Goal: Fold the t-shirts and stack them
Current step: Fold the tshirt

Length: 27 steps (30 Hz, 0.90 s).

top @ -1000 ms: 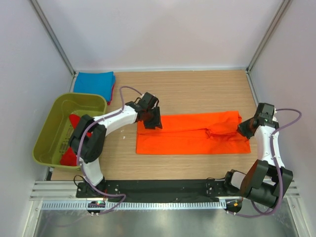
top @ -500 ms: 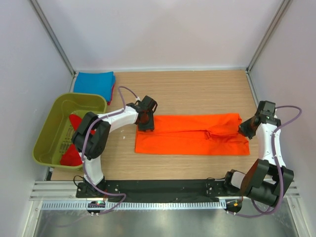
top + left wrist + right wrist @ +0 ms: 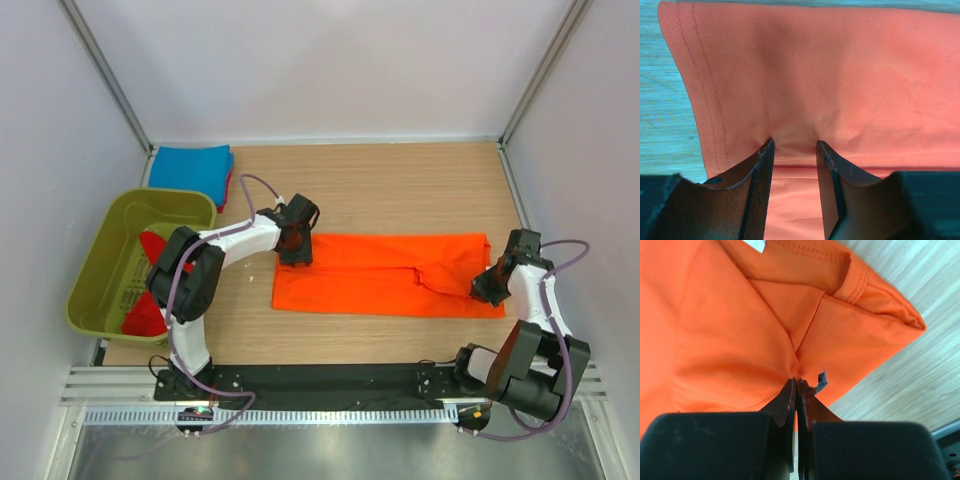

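Observation:
The bright orange t-shirt (image 3: 385,275) lies as a long folded band across the table. My left gripper (image 3: 296,245) is pressed down on the middle of its left end. In the left wrist view its jaws (image 3: 794,145) stand apart, with orange cloth (image 3: 840,75) puckered between the tips. My right gripper (image 3: 482,290) is shut on the shirt's right end. In the right wrist view it (image 3: 797,380) pinches a gathered fold of the cloth (image 3: 730,330), near the white neck label (image 3: 756,244). A folded blue t-shirt (image 3: 190,168) lies on a red one (image 3: 226,195) at the far left.
The olive-green tub (image 3: 95,260) stands at the left edge with red t-shirts (image 3: 150,245) inside. Grey walls enclose the table on three sides. The black arm rail (image 3: 320,380) runs along the near edge.
My right gripper has moved nearer and slightly left with the shirt's right end, flattening that end. My left gripper shifted a little left onto the middle of the shirt's left end and has since held still.

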Motion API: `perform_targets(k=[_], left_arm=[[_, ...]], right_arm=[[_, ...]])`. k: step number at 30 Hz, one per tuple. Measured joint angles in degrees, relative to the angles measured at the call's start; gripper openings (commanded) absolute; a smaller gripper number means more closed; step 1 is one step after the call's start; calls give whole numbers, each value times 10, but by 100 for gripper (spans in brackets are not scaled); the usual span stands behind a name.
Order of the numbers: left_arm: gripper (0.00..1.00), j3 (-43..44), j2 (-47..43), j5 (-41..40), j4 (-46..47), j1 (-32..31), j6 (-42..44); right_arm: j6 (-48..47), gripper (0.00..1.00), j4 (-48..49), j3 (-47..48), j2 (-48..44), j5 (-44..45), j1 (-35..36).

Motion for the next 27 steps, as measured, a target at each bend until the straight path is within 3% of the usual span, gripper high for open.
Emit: perform_targets(k=[11, 19, 21, 22, 23, 27], left_arm=[[41, 15, 11, -15, -10, 1, 0], [42, 16, 12, -15, -10, 2, 0], [41, 16, 12, -15, -10, 2, 0], [41, 16, 12, -15, -10, 2, 0], [42, 16, 12, -15, -10, 2, 0], [45, 16, 12, -14, -11, 2, -1]], right_arm=[[26, 1, 5, -23, -66, 87, 0], [44, 1, -3, -22, -88, 43, 1], [49, 5, -16, -17, -104, 42, 1], [50, 15, -20, -17, -112, 42, 1], [54, 18, -24, -18, -121, 42, 1], [55, 24, -31, -25, -134, 39, 4]])
